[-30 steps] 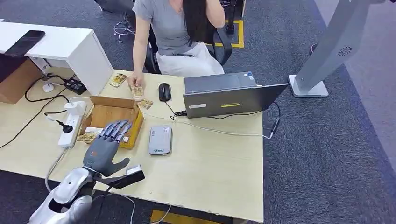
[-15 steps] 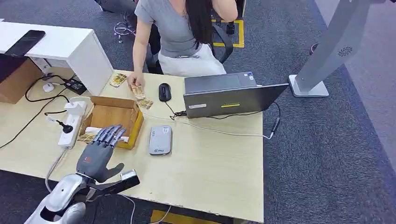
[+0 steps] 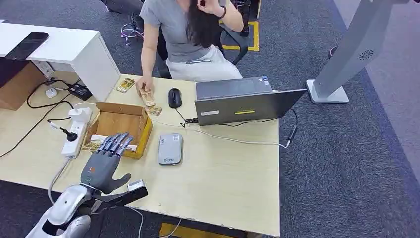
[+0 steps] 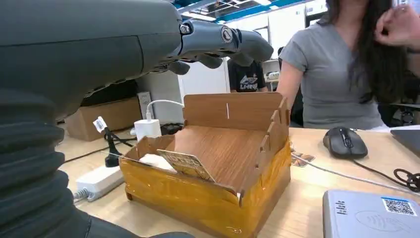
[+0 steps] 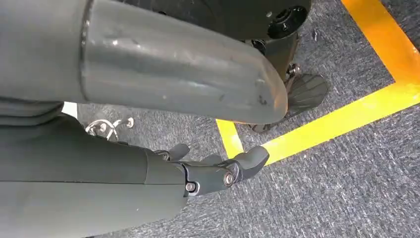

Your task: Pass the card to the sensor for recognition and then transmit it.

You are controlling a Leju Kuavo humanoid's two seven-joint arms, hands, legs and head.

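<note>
- Right now the left hand (image 3: 101, 166) hovers with its fingers (image 4: 225, 40) stretched out and apart, gripping nothing, their tips over the near edge of the open brown wooden box with yellow-taped sides (image 3: 120, 122).
- Just below and ahead of those fingers, a patterned gold card (image 4: 187, 164) leans tilted against the box's near wall, beside a white scrap; this looks like the card to lift.
- Off to the right of the fingers, close beside the box, the flat grey card sensor (image 3: 170, 148) lies on the pale wooden tabletop (image 3: 228, 173).
- The right hand (image 5: 218, 171) hangs by the floor, fingers stretched out nearly straight, holding nothing.
- Risks, as I judge them: the card is thin and propped at a slant, so fingers closing from above may push it flat onto the box floor, or pinch the white scrap with it.
- A low approach could catch the notched box wall and shove the light box towards the white power strip (image 3: 77, 130) or the sensor.
- Beyond the fingertips, a person's hand (image 3: 144, 85) rests on loose cards at the far edge; a long reach would crowd it.
</note>
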